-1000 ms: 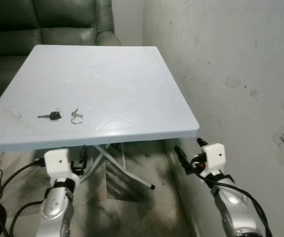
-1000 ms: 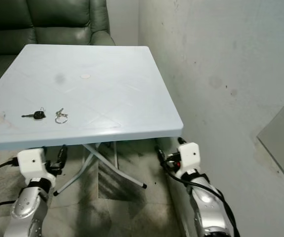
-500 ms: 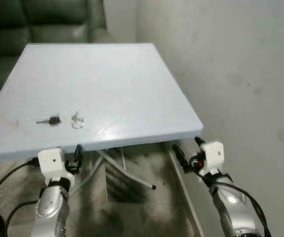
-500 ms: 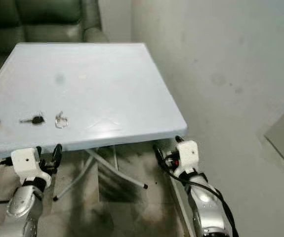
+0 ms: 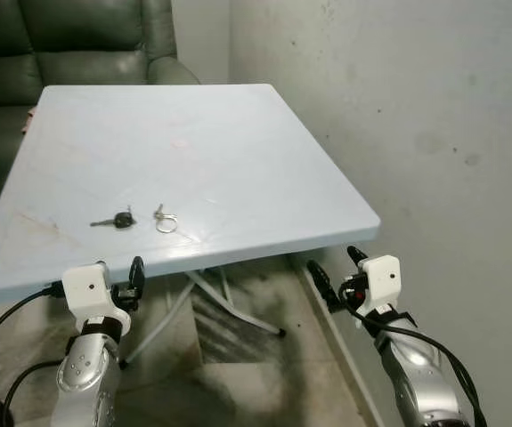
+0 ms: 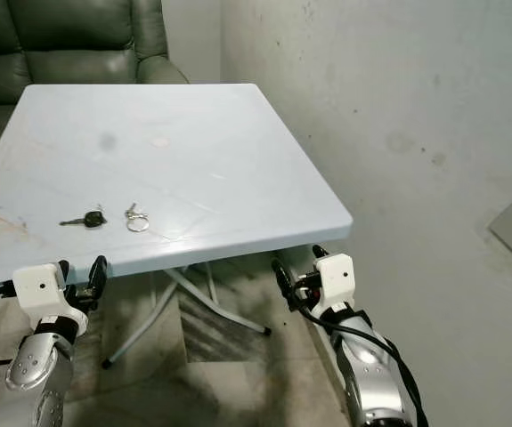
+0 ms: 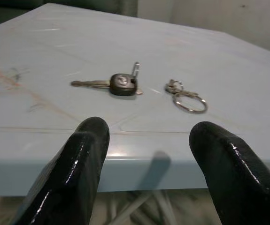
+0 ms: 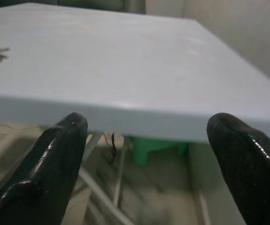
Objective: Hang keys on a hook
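Pale blue table (image 5: 238,142) stands against a stained white wall (image 5: 398,98), with a dark green sofa (image 5: 77,40) at the upper left of the frame. Lower left on the tabletop lie a black-headed key (image 5: 116,221) and a key ring (image 5: 165,221), just beside each other. Left gripper (image 7: 149,154) and right gripper (image 8: 149,154) wait below the near edge, fingers spread and empty.

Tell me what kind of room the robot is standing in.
Probably a living room in a home. A dark green leather sofa stands behind a pale blue folding table, which carries a black-headed key and a key ring. A scuffed plaster wall runs along the robot's right.
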